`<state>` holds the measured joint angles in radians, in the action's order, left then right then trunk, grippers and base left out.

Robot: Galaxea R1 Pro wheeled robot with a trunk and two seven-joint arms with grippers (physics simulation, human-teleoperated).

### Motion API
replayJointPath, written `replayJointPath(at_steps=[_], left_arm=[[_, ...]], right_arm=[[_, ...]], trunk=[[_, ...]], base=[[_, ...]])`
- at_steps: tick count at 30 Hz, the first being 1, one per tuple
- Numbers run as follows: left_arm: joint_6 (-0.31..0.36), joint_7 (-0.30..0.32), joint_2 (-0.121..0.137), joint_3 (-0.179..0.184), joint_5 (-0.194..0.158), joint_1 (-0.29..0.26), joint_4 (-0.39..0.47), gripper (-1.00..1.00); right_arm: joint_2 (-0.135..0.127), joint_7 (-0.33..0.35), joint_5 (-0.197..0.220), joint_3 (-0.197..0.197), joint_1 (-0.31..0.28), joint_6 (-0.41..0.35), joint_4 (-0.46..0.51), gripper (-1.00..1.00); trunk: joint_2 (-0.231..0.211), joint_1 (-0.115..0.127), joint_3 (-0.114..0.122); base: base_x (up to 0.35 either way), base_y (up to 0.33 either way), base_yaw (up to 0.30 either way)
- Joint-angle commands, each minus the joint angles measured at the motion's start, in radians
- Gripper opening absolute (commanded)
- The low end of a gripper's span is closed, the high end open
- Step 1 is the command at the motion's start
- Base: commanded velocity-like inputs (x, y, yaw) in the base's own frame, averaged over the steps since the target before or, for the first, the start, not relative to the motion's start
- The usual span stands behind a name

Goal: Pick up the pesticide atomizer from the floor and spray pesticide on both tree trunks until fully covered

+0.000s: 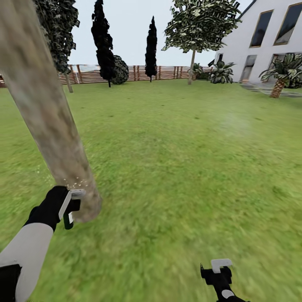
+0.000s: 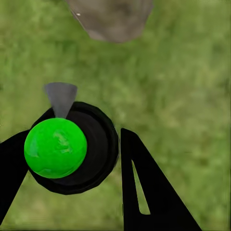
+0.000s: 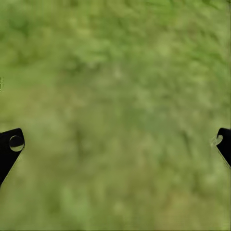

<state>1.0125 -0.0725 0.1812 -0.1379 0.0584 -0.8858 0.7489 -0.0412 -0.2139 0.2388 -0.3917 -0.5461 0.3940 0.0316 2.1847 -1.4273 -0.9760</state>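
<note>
The near tree trunk (image 1: pixel 46 113), thick and mottled grey-brown, leans across the left of the head view; its base (image 2: pixel 113 19) also appears in the left wrist view. My left gripper (image 1: pixel 69 205) is right beside the foot of that trunk, shut on the pesticide atomizer (image 2: pixel 57 147), a black body with a bright green round top. Its grey nozzle (image 2: pixel 61 98) points toward the trunk. Pale specks (image 1: pixel 77 183) dot the trunk just above the gripper. The second tree (image 1: pixel 192 63) stands far back near the fence. My right gripper (image 1: pixel 218 272) hangs open over grass (image 3: pixel 115 120), holding nothing.
Lawn stretches ahead to a brown slat fence (image 1: pixel 163 72). Two near-black narrow conifers (image 1: pixel 104 42) stand at the back. A white house (image 1: pixel 268 37) and a short palm (image 1: pixel 279 82) are at the right, with grey paving (image 1: pixel 260 89) beside them.
</note>
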Motion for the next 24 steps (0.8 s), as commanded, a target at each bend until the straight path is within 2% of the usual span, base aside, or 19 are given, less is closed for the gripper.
replayJointPath(at_steps=[1, 4, 8, 9, 11, 16, 22, 24], left_arm=[[0.002, 0.002, -0.001, 0.000, 0.008, 0.001, -0.002, -1.00], [-0.007, -0.001, 0.001, -0.002, 0.006, 0.012, -0.011, -1.00], [-0.014, -0.004, 0.002, -0.009, 0.006, 0.080, -0.012, -1.00], [-0.038, -0.004, 0.002, -0.010, 0.006, 0.103, -0.013, -1.00], [-0.067, -0.004, 0.001, -0.011, 0.006, 0.113, -0.013, -1.00], [-0.086, -0.004, -0.002, -0.011, 0.007, 0.149, -0.017, -1.00], [-0.184, -0.004, -0.001, -0.013, -0.001, 0.199, -0.047, -1.00], [-0.244, -0.005, -0.002, -0.014, -0.003, 0.201, -0.073, -1.00]], right_arm=[[0.000, -0.002, 0.008, -0.009, 0.000, 0.002, 0.001, 1.00], [0.001, -0.002, 0.008, -0.009, 0.000, 0.001, 0.001, 1.00], [0.001, -0.002, 0.008, -0.009, 0.000, 0.002, 0.001, 1.00], [0.001, -0.002, 0.008, -0.009, 0.000, 0.002, 0.001, 1.00], [0.001, -0.002, 0.008, -0.009, 0.000, 0.002, 0.001, 1.00], [0.000, -0.002, 0.007, -0.009, 0.000, 0.002, 0.001, 1.00], [0.004, -0.001, 0.008, -0.010, 0.000, 0.002, 0.001, 1.00], [0.003, -0.002, 0.008, -0.009, 0.000, 0.001, 0.001, 1.00]], trunk=[[0.000, 0.000, -0.001], [0.000, 0.000, -0.001], [0.000, 0.000, -0.001], [0.000, 0.000, -0.001], [0.000, 0.000, -0.001], [0.000, 0.000, -0.001], [0.000, 0.000, -0.001], [0.000, 0.000, -0.001]], base=[[0.235, -0.196, 0.277], [0.238, -0.192, 0.277], [0.240, -0.189, 0.277], [0.240, -0.189, 0.258], [0.240, -0.189, 0.117], [0.191, -0.216, 0.018], [0.114, -0.261, 0.001], [0.135, -0.263, 0.143]])
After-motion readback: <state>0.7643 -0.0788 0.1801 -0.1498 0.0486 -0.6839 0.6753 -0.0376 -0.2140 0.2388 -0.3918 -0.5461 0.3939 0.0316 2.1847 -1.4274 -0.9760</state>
